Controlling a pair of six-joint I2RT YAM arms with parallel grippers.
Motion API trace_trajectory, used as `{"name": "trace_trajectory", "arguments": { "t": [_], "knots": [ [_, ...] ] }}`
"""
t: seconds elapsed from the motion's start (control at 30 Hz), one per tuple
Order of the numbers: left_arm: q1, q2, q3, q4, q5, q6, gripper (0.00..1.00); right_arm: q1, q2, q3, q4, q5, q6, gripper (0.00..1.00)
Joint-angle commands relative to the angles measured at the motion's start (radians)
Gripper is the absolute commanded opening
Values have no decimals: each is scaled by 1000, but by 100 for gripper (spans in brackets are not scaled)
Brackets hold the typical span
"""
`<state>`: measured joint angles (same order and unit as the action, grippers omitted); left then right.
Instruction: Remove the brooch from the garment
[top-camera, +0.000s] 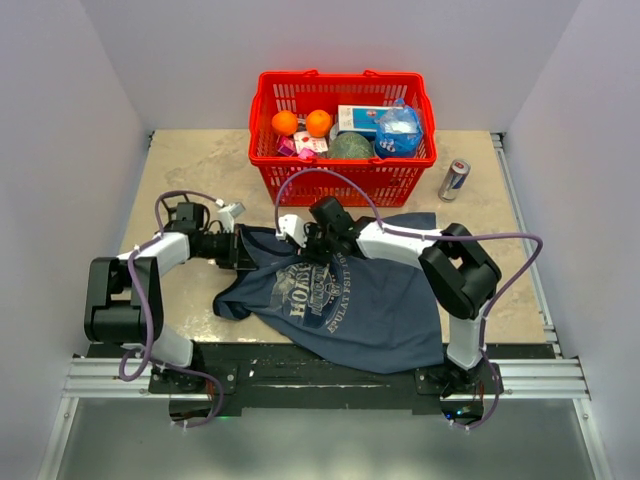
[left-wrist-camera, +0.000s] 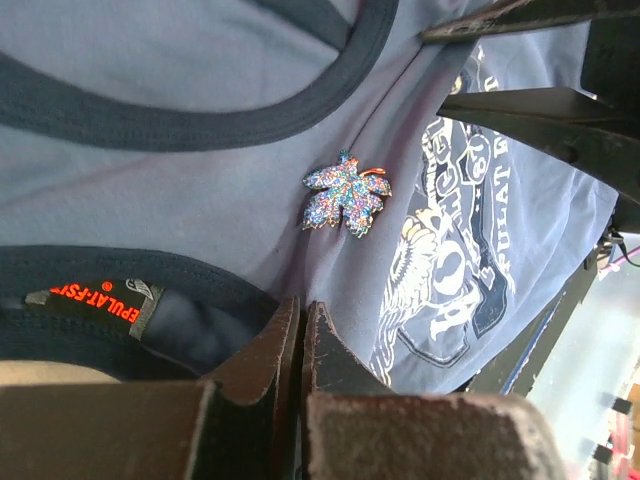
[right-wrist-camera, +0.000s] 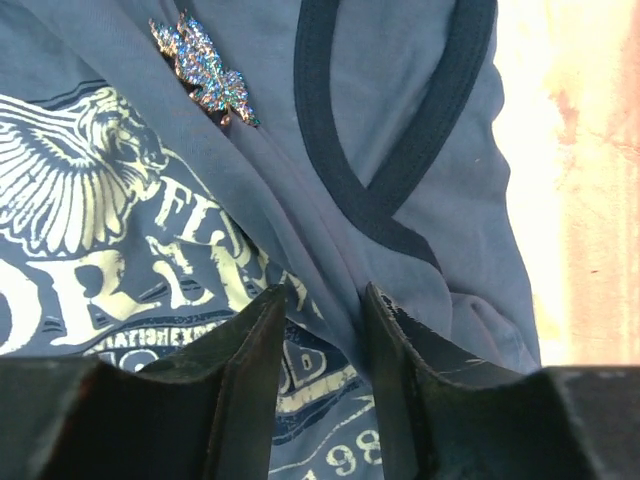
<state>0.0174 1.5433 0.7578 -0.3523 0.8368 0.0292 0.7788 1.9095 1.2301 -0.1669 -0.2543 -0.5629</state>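
Note:
A navy T-shirt (top-camera: 375, 310) with a pale printed crest lies crumpled on the table. A glittery multicoloured leaf brooch (left-wrist-camera: 345, 196) is pinned below the collar, beside the print; it also shows in the right wrist view (right-wrist-camera: 205, 70). I cannot make it out in the top view. My left gripper (top-camera: 243, 250) (left-wrist-camera: 301, 305) is shut, pinching shirt fabric next to the collar, a short way from the brooch. My right gripper (top-camera: 305, 243) (right-wrist-camera: 322, 295) is open, its jaws astride a fabric fold below the brooch. Its fingers (left-wrist-camera: 530, 110) show in the left wrist view.
A red basket (top-camera: 262, 110) with oranges, a box and a bag stands at the back centre. A drink can (top-camera: 454, 180) stands to its right. Grey walls close in both sides. The shirt hangs over the table's near edge.

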Motion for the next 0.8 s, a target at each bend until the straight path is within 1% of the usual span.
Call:
{"name": "trace_trajectory", "arguments": {
  "t": [0.0,0.07,0.1,0.27,0.37,0.5,0.63,0.77],
  "knots": [
    [4,26,8,16,7,0,1,0,-52,78,-23,-54,47,44],
    [3,32,0,15,-2,-2,7,0,-56,139,-23,-89,72,46],
    [1,35,-2,22,-14,-15,9,4,-53,160,-22,-102,81,46],
    [-5,58,1,53,-73,-57,8,8,35,250,-13,-163,124,47],
    [-5,57,3,71,-76,-60,6,27,91,262,0,-158,120,46],
    [-2,46,0,101,-62,-80,3,51,123,218,7,-125,86,45],
    [0,35,-12,127,-45,-94,1,77,112,106,-2,-91,43,47],
    [0,28,-18,128,-41,-94,1,79,106,89,10,-36,40,49]
  ]
}}
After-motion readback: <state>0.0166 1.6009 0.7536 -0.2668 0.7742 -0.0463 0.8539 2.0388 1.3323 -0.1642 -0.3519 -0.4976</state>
